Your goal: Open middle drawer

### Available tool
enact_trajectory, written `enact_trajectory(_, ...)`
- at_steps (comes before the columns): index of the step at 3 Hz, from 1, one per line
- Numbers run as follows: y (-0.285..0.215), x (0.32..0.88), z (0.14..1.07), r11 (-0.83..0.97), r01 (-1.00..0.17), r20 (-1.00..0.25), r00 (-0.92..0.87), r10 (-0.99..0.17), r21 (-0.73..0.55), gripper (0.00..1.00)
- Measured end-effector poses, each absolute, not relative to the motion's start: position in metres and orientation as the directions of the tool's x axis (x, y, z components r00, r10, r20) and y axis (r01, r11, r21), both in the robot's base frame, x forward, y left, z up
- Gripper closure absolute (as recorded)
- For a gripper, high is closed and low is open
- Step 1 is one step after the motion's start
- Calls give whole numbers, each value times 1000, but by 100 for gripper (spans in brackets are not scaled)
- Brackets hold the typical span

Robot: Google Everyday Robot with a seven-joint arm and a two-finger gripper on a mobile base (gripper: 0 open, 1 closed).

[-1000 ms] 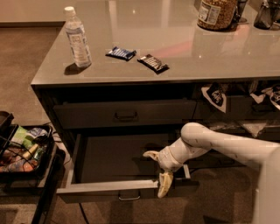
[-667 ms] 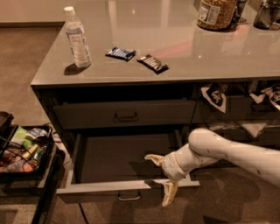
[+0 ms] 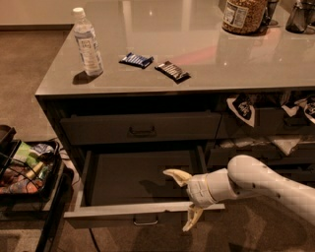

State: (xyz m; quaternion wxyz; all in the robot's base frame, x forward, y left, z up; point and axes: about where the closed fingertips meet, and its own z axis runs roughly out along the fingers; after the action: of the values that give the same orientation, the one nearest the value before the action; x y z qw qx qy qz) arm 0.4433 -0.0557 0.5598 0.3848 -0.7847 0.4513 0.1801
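Straddling the right end of the middle drawer's front panel, the gripper has its fingers spread wide and holds nothing. One pale finger reaches over the drawer's flat inside; the other points down outside the front panel. Whether either finger touches the panel is hard to say. The drawer is pulled well out from the cabinet, its floor open to view to the left of the fingers. Its small loop pull hangs left of the lower finger. The white arm comes in from the right behind the fingers. Above the fingers the top drawer sits closed under the grey countertop. Up there, well above and left of the fingers, stand a water bottle and two snack bars. A jar stands far above and to the right. Far left of the fingers is a cart holding packets
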Motion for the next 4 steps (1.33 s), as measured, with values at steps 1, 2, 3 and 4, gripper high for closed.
enact_trajectory(1,-56,443,560,-297,-847,-630,528,-570,-441,0)
enact_trajectory(2,-56,443,560,-297,-847,-630,528,-570,-441,19)
enact_trajectory(3,-56,443,560,-297,-847,-630,528,-570,-441,42)
enact_trajectory(4,-57,446,560,-285,-842,-634,534,-559,-458,65)
